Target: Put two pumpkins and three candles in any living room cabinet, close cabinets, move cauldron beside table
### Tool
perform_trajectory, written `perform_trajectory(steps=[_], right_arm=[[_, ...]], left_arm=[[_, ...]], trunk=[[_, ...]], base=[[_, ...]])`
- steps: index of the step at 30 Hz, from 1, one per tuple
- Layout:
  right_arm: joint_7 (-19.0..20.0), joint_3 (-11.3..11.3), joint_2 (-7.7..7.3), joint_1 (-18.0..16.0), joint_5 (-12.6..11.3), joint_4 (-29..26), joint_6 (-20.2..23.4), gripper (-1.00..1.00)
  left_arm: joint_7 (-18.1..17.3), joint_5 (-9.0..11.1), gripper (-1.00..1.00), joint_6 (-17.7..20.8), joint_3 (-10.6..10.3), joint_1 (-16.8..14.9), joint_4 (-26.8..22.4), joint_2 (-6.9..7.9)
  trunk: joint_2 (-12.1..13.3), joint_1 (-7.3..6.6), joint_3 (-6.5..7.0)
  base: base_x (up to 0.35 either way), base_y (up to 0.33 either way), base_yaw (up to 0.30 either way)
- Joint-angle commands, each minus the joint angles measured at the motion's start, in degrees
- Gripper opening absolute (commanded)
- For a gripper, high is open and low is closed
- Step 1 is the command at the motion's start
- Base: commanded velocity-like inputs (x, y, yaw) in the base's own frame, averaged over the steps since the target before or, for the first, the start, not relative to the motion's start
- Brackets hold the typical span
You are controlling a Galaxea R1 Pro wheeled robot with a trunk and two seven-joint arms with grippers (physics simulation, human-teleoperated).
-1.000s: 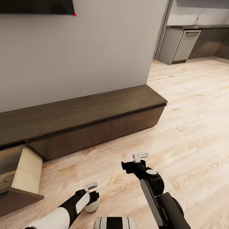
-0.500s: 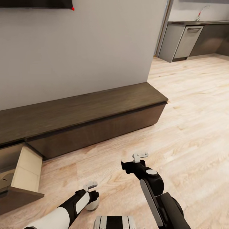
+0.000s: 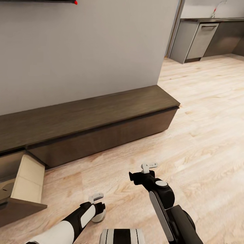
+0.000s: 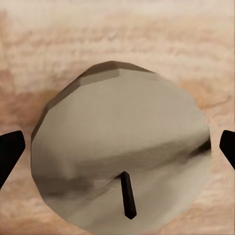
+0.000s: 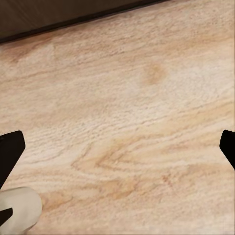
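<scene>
The cabinet (image 3: 101, 115) runs low and dark brown along the grey wall. Its leftmost drawer (image 3: 28, 179) is pulled out, showing pale wood inside and a pale round thing at the picture's edge. A grey-beige candle (image 3: 99, 217) stands on the floor under my left gripper (image 3: 97, 206). In the left wrist view the candle (image 4: 122, 156) with its dark wick sits between the fingertips (image 4: 10, 152), a sliver of floor showing on each side. The left gripper is open. My right gripper (image 3: 145, 172) hangs open over bare floor right of it, and its wrist view catches the candle (image 5: 17, 210) at one corner.
Wood floor (image 3: 203, 135) stretches right of the cabinet's end toward a kitchen with grey counter units (image 3: 200, 37). A dark screen's lower edge (image 3: 37, 1) hangs on the wall above the cabinet. The open drawer juts out into the floor at my left.
The whole head view has shifted slightly, so the camera moved: cabinet and floor sit a little higher in the picture. Both arms hold their pose; slightly less of the candle shows under the left gripper.
</scene>
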Motion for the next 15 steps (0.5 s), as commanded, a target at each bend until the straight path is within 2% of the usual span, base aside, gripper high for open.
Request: perform_trajectory(steps=[1, 4, 15], right_arm=[[-0.57, 0.06, 0.0, -0.04, -0.6, -0.03, 0.19, 1.0], [-0.57, 0.06, 0.0, -0.04, -0.6, -0.02, 0.19, 1.0], [-0.57, 0.06, 0.0, -0.04, -0.6, -0.04, 0.19, 1.0]], left_arm=[[0.45, 0.49, 1.0, 0.14, -0.48, -0.01, -0.1, 0.05], [0.45, 0.5, 1.0, 0.09, -0.48, -0.01, -0.07, 0.06], [0.53, 0.46, 1.0, 0.71, -0.48, -0.01, 0.31, -0.02]], trunk=[[-0.03, 0.01, -0.27], [-0.07, 0.09, -0.93], [-0.07, 0.09, -0.93]], base=[[0.0, 0.0, 0.0], [0.0, 0.0, 0.0], [0.0, 0.0, 0.0]])
